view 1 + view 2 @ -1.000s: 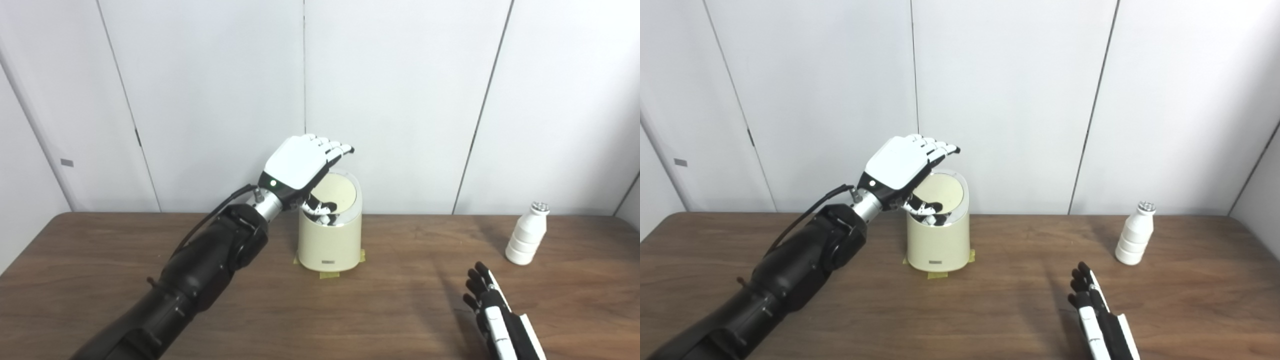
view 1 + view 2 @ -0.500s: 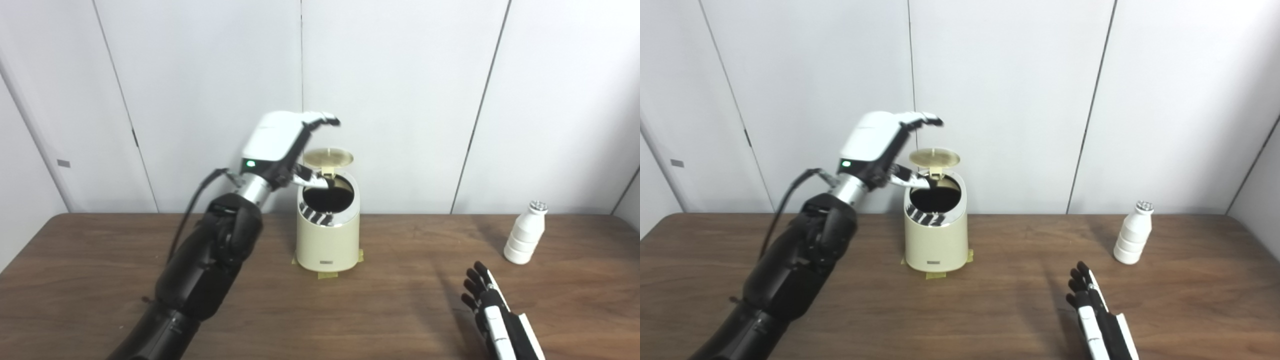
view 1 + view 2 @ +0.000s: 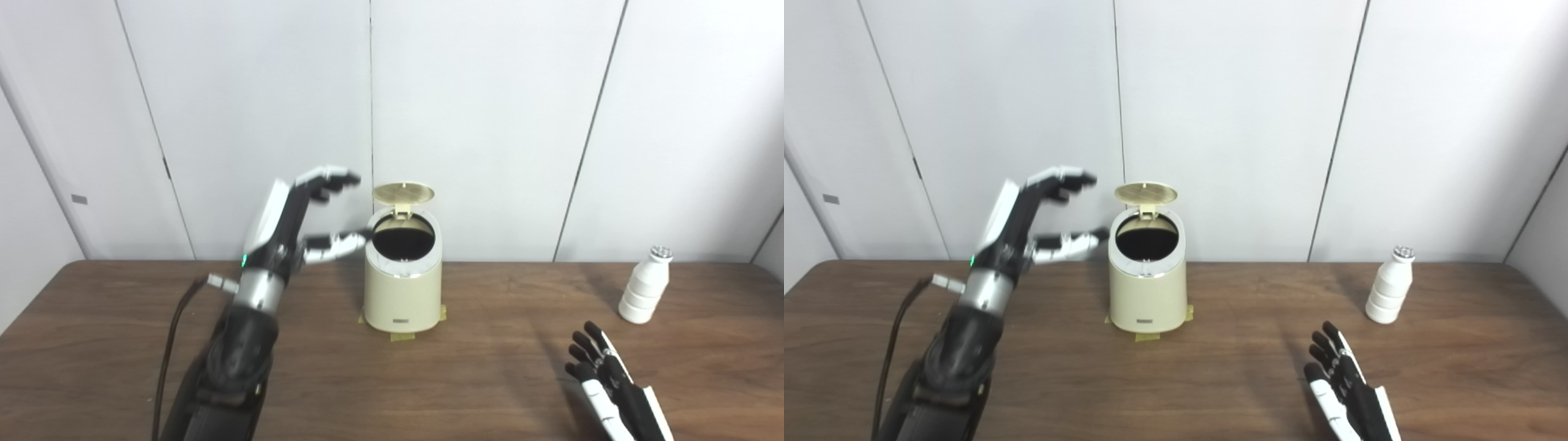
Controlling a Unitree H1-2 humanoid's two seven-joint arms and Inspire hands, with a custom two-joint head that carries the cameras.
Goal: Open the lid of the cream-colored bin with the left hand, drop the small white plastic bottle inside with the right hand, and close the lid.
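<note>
The cream-colored bin (image 3: 402, 293) stands at the back middle of the table, its round lid (image 3: 403, 193) flipped up on the rear hinge and the dark inside showing. My left hand (image 3: 288, 217) is raised just left of the bin, open, fingers apart, its thumb pointing at the bin's rim and holding nothing. The small white plastic bottle (image 3: 644, 286) stands upright at the far right of the table. My right hand (image 3: 603, 386) rests open near the front edge, well short of the bottle.
The brown wooden table (image 3: 478, 373) runs the width of the view, with white wall panels (image 3: 490, 122) right behind it. Yellow tape (image 3: 401, 335) marks the bin's base. A black cable (image 3: 174, 343) hangs beside my left forearm.
The lid went from closed under my left hand to standing open. My left hand has drawn back to the left and risen, off the bin. My right hand has barely shifted.
</note>
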